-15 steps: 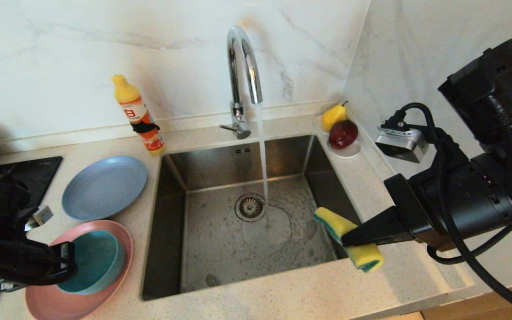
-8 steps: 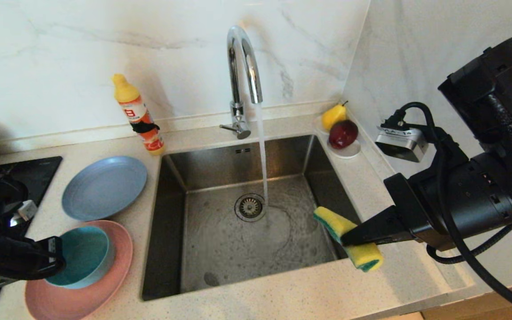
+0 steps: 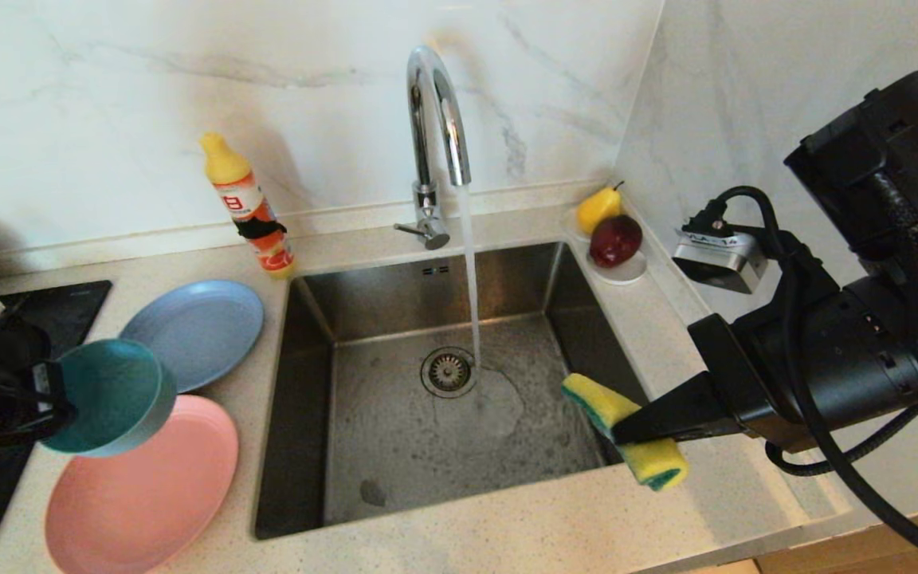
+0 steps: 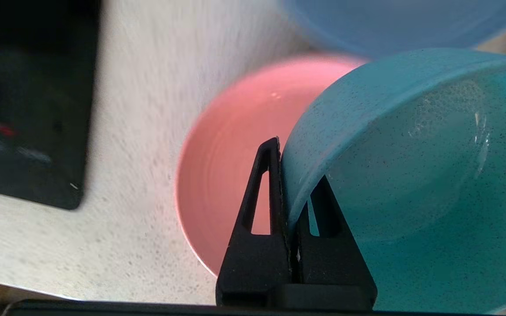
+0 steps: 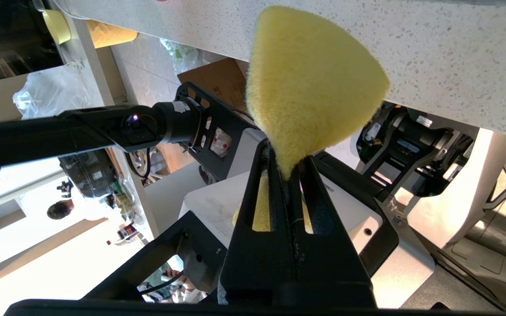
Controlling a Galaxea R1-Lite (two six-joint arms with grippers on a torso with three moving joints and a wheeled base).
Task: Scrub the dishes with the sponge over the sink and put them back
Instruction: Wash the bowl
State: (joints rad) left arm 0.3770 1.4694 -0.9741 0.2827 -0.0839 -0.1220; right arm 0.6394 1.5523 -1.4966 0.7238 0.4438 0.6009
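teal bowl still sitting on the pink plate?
No: in the head view the left gripper holds the teal bowl by its rim, lifted and tilted, clear of the pink plate.

orange bottle (image 3: 250,209) with a large "8" on its label; remaining print unreadable
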